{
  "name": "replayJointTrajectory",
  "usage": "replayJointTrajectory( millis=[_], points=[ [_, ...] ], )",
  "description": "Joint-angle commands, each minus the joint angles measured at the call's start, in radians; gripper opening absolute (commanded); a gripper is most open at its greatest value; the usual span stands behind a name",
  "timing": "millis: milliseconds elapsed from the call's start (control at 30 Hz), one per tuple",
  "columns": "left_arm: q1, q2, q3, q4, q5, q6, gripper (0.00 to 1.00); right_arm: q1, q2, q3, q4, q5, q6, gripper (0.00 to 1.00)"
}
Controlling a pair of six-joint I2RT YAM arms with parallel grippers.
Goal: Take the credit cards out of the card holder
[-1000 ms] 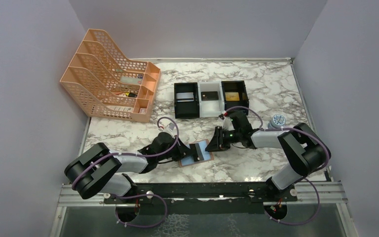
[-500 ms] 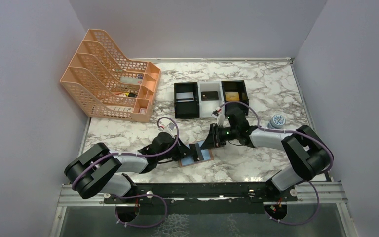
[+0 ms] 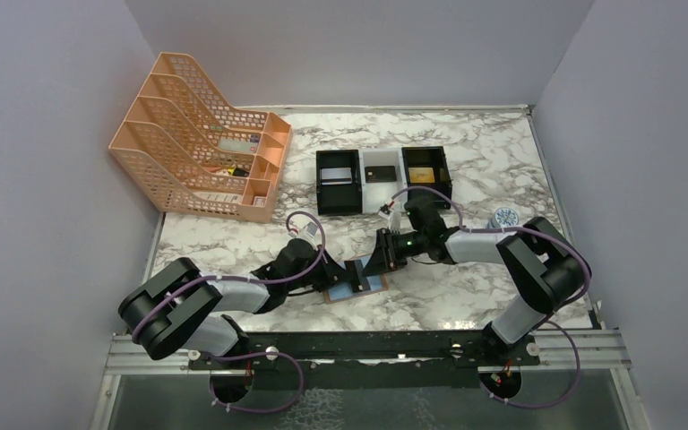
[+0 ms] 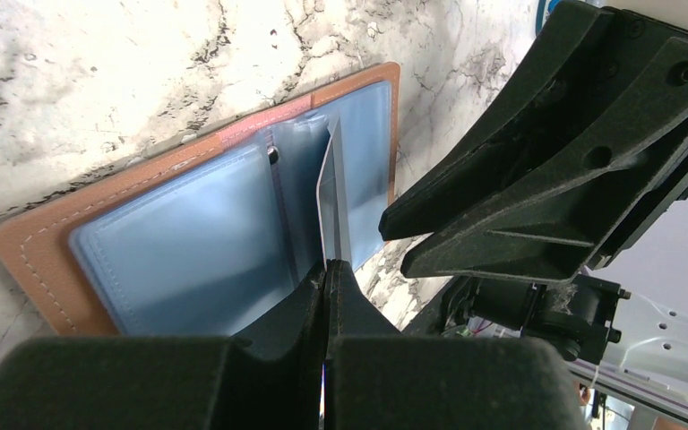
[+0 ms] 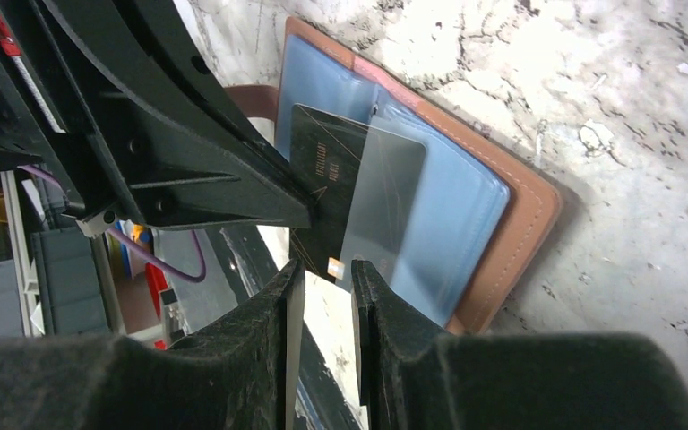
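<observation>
The card holder (image 3: pixel 372 284) lies open on the marble between the arms, tan leather with blue-grey lining (image 4: pixel 179 242). A dark grey credit card (image 5: pixel 322 170) stands up from its spine beside a clear pocket leaf (image 5: pixel 385 197). In the left wrist view the card shows edge-on (image 4: pixel 331 197). My left gripper (image 3: pixel 344 273) (image 4: pixel 327 269) is shut on the card's edge. My right gripper (image 3: pixel 382 260) (image 5: pixel 321 273) is open by a narrow gap, its tips at the card's lower corner with the gold chip showing between them. Its fingers (image 4: pixel 520 152) sit over the wallet's right half.
Three box trays stand behind: black (image 3: pixel 339 182), white (image 3: pixel 379 190), black (image 3: pixel 427 184), with cards in them. An orange mesh file rack (image 3: pixel 202 134) is at the back left. A small round blue-white object (image 3: pixel 504 217) sits near the right arm.
My right gripper has moved left, closing in on the wallet and the raised card. The left gripper and the wallet have stayed put.
</observation>
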Motion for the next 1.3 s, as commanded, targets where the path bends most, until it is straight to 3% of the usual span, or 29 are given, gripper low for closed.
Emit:
replayJointTrajectory(
  millis=[0, 967, 1267],
  points=[
    [0.004, 0.012, 0.011, -0.026, 0.012, 0.019, 0.00, 0.010, 0.013, 0.027, -0.007, -0.023, -0.022, 0.27],
    [0.006, -0.010, 0.005, -0.044, 0.010, 0.037, 0.00, 0.035, 0.081, 0.029, -0.017, 0.067, 0.021, 0.32],
    [0.005, -0.006, 0.006, -0.044, 0.026, 0.040, 0.15, 0.035, 0.081, -0.023, 0.002, 0.152, 0.072, 0.31]
  ],
)
